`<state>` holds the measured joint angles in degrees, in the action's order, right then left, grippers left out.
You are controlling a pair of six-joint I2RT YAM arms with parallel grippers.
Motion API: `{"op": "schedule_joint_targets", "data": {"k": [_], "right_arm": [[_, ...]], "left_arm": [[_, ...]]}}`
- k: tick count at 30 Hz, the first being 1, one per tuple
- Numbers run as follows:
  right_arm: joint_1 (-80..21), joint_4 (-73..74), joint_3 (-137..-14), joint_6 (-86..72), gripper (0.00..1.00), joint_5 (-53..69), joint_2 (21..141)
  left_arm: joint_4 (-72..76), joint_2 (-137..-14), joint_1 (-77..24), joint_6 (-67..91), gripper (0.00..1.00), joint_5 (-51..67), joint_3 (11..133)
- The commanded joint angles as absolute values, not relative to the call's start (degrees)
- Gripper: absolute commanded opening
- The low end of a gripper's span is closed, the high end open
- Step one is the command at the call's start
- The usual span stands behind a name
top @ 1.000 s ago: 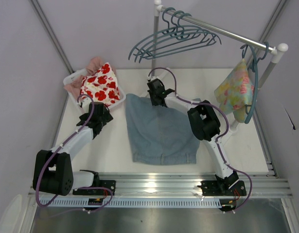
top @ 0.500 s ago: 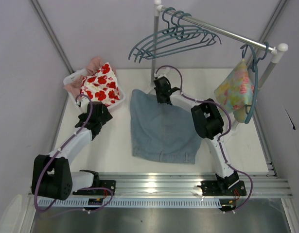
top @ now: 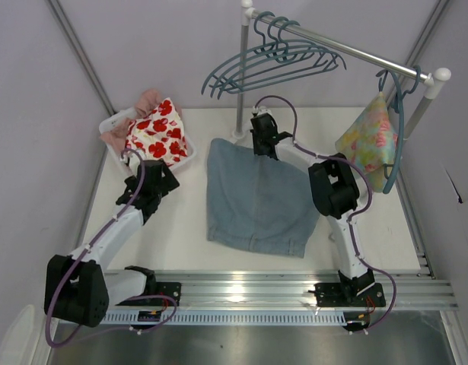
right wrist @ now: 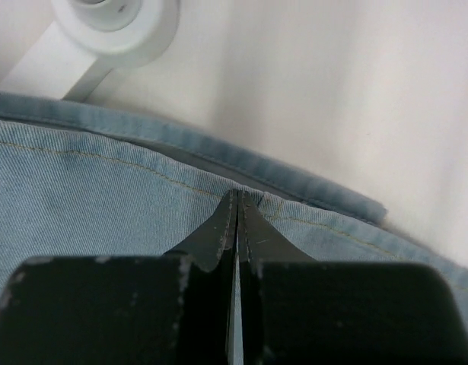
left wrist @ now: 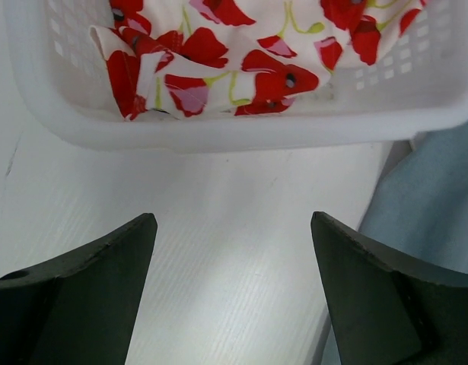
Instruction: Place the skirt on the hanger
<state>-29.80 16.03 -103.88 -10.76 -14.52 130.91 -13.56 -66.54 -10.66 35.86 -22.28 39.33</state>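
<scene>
The light blue denim skirt (top: 256, 199) lies flat in the middle of the table. My right gripper (top: 267, 150) is shut on its far edge, near the rack post. In the right wrist view the closed fingertips (right wrist: 237, 196) pinch a small pucker of denim (right wrist: 104, 190) just below the stitched border. Several teal hangers (top: 272, 62) hang on the rail above and behind the skirt. My left gripper (top: 156, 176) stands open over bare table in front of the basket, left of the skirt, with nothing between its fingers (left wrist: 232, 220).
A white basket (top: 110, 124) at the back left holds a white cloth with red flowers (top: 157, 135); its near rim (left wrist: 241, 135) is just ahead of the left fingers. A pastel floral garment (top: 367, 141) hangs at the right. The rack post's foot (right wrist: 116, 17) sits just beyond the skirt's edge.
The right gripper has dragged the skirt's far edge back and to the right, toward the rack post, and the skirt turned slightly with it. The left arm shifted slightly, still open.
</scene>
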Motion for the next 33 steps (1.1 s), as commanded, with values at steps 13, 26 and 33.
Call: {"op": "schedule_joint_targets", "data": {"k": [13, 26, 33], "right_arm": [[-28.21, 17.05, -78.16, -20.47, 0.53, -4.22, 98.28], [-31.38, 28.03, -45.27, -33.66, 0.54, -11.69, 70.5], [-31.73, 31.12, -39.29, -36.03, 0.54, -13.01, 67.68]], "left_arm": [[-15.2, -67.76, -41.73, 41.13, 0.89, -18.98, 37.71], [-12.39, -76.99, -47.98, 43.94, 0.74, -20.12, 33.4], [-14.06, -80.51, -49.13, 48.95, 0.36, -24.26, 31.29]]}}
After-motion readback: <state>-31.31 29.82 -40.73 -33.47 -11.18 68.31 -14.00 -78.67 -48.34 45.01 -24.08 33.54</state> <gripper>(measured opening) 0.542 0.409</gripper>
